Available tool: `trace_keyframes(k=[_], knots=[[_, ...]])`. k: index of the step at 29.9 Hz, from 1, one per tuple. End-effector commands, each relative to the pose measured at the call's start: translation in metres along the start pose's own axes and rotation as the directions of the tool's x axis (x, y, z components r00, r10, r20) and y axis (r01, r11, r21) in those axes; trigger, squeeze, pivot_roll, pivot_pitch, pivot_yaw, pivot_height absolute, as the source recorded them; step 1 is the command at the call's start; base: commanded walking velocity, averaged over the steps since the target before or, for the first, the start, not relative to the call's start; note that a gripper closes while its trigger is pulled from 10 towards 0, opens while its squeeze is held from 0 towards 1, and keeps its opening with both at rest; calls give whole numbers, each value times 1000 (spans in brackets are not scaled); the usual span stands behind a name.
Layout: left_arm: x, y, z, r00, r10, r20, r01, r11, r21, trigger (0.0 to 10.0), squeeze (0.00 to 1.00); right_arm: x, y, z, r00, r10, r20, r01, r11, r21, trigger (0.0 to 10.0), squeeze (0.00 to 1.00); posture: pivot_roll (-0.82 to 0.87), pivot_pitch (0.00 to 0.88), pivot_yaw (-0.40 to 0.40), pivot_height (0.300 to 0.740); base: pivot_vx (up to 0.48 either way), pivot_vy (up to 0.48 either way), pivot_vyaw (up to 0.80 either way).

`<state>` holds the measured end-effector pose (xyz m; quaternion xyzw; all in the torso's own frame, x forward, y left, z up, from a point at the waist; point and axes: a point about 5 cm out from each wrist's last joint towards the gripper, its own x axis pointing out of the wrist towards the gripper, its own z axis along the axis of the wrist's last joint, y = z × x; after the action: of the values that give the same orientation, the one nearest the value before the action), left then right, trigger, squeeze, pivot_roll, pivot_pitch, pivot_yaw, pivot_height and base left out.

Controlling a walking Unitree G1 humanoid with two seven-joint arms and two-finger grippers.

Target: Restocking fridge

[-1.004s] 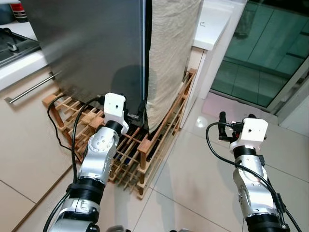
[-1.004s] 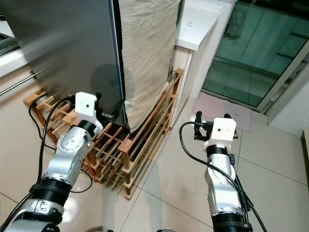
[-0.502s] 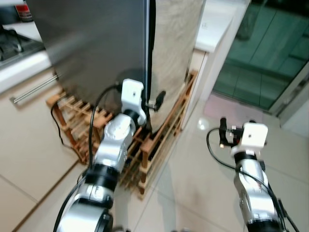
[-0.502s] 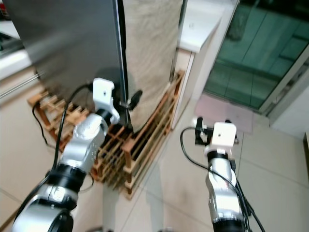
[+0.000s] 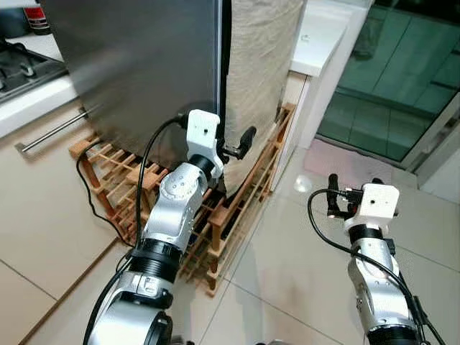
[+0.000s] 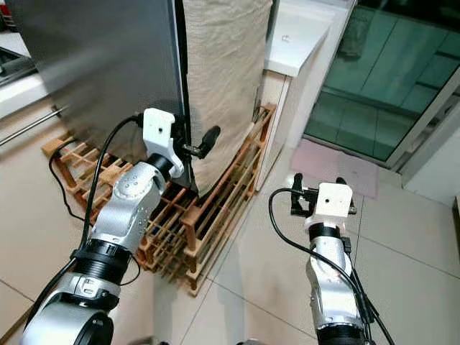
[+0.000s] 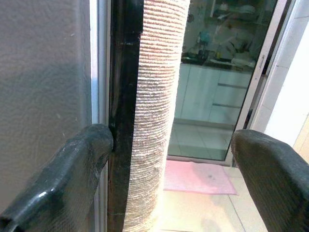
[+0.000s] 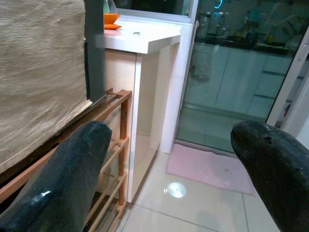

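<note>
The fridge has a grey steel side [image 5: 144,65], with a dark seam [image 7: 123,96] along its right edge. A beige cloth [image 5: 259,72] hangs down the fridge's shut door next to that seam. My left gripper [image 5: 234,146] is raised to the lower part of the door edge and is open. One of its fingers [image 7: 67,179] touches the seam and the other finger [image 7: 275,183] is out in front of the cloth. My right gripper [image 5: 352,190] is open with nothing in it, held low over the tiled floor to the right of the fridge.
A slatted wooden rack [image 5: 215,223] sits under the fridge, with a black cable [image 5: 90,187] trailing over it. A white counter [image 5: 323,36], a glass sliding door [image 5: 402,79] and a pink mat [image 5: 345,162] lie to the right. A stove [image 5: 21,68] and drawer handle [image 5: 50,129] are on the left.
My left arm has risen from down by the rack to the fridge door's edge, and its fingers now stand either side of the seam. The right arm has stayed put.
</note>
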<state>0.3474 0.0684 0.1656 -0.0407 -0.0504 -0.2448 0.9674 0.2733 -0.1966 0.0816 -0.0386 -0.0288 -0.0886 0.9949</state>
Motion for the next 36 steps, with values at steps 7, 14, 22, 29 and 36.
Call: trace_keyframes(k=[7, 14, 22, 29, 36], knots=[[10, -34, 3, 998, -63, -27, 63, 997, 36, 10000, 0, 2, -3, 1, 1000, -11, 12, 11, 1000, -9, 10000, 86, 56, 0, -23, 736, 0, 0, 0], [20, -61, 1, 990, -122, -66, 133, 970, 203, 10000, 0, 4, -4, 2, 1000, -7, 10, 8, 1000, -12, 10000, 86, 57, 0, -28, 736, 0, 0, 0], [21, -93, 12, 947, -320, -19, 320, 944, 78, 10000, 0, 6, -4, 3, 1000, -5, 10, 5, 1000, -11, 10000, 90, 53, 0, -28, 736, 0, 0, 0], [11, -111, 59, 841, -489, 232, 507, 861, -25, 10000, 0, 5, -4, 2, 1000, 1, 6, -1, 1000, -9, 10000, 82, 54, 0, -33, 736, 0, 0, 0], [3, -92, 67, 828, -503, 248, 516, 856, 12, 10000, 0, 5, -5, 0, 1000, 7, -2, -7, 1000, -12, 10000, 86, 58, 0, -39, 736, 0, 0, 0]])
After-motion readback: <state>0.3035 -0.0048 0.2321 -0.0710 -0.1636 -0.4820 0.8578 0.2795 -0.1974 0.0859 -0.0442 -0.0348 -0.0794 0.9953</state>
